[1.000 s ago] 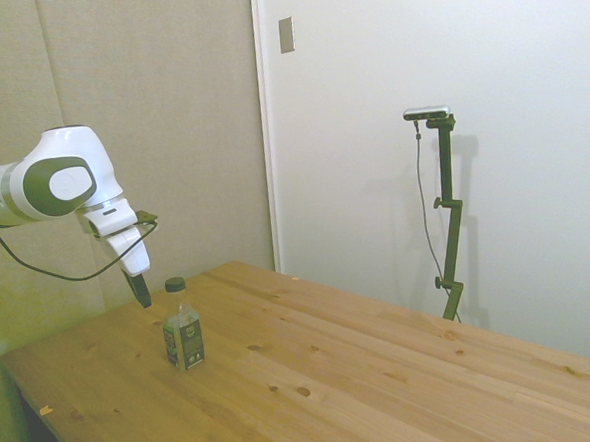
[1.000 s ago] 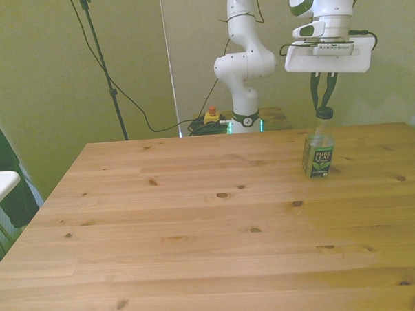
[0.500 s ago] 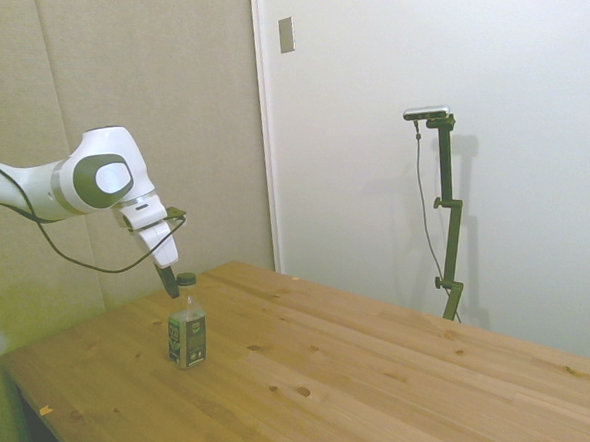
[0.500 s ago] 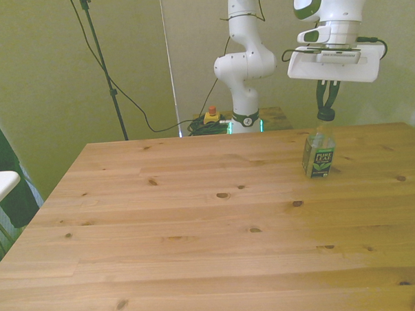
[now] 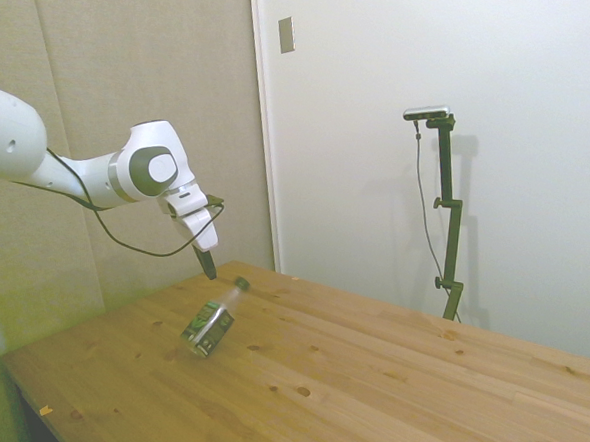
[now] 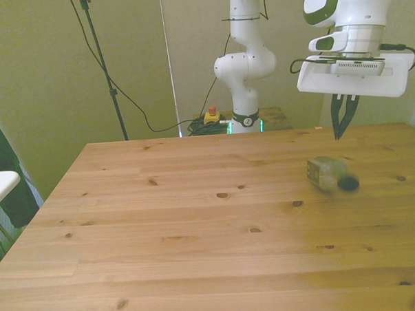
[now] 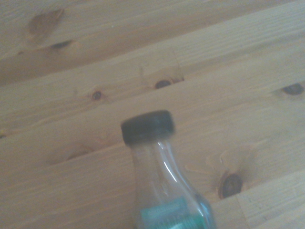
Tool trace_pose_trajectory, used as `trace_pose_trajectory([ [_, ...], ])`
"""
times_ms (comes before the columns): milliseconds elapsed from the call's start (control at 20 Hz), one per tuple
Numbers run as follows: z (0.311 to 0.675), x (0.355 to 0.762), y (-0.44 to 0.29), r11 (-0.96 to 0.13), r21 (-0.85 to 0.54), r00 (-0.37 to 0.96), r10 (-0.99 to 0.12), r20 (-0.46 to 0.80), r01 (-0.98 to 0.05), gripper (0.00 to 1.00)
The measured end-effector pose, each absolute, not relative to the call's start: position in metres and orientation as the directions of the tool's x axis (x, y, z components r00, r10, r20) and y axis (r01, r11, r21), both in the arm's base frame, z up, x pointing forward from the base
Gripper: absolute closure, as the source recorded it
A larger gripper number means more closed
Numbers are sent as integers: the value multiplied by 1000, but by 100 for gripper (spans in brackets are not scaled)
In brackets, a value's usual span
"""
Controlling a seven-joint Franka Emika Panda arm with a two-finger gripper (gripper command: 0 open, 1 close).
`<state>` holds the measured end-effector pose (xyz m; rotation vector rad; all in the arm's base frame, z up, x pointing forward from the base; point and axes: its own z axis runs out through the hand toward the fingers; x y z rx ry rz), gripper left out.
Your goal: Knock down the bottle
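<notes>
Side view shows the bottle (image 5: 212,321) steeply tilted, front blurs it; end effector (image 6: 343,127) clenched, empty

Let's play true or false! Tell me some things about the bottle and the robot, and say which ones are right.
1. The bottle stands straight up. False: it is tipped far over, cap leading.
2. The gripper is squeezing the bottle. False: it hangs just above the cap, apart from it.
3. The bottle's cap is dark. True.
4. The bottle is over the wooden table. True.
5. The bottle lies near the front view's left edge. False: it is near the right.
</notes>
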<state>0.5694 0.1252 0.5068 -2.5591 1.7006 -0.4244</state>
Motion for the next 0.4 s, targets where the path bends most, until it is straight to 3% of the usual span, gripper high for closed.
trace_pose_trajectory([
  [400,492,614,102,-386,-223,335,-912,235,-895,100],
])
